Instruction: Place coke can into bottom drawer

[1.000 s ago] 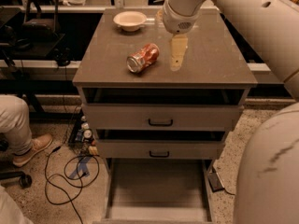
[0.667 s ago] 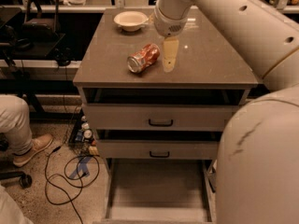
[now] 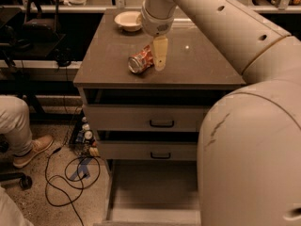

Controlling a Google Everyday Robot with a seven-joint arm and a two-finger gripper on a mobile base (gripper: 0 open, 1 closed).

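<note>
The coke can point(image 3: 140, 60) lies on its side on the cabinet top point(image 3: 108, 67), silver end toward the front left. My gripper point(image 3: 159, 55) hangs from the cream arm straight above the top, its one visible cream finger point(image 3: 160, 54) right beside the can's right end, touching or nearly touching it. The bottom drawer point(image 3: 153, 187) is pulled open below, its flat floor bare; my arm hides its right part.
A cream bowl point(image 3: 128, 20) stands at the back of the cabinet top. Two upper drawers with black handles point(image 3: 162, 123) are shut. Cables point(image 3: 70, 175) lie on the floor at left, beside a seated person's leg and shoe point(image 3: 28, 147).
My gripper has moved left across the cabinet top, from a gap to the right of the can to right against its right end. The can has not moved.
</note>
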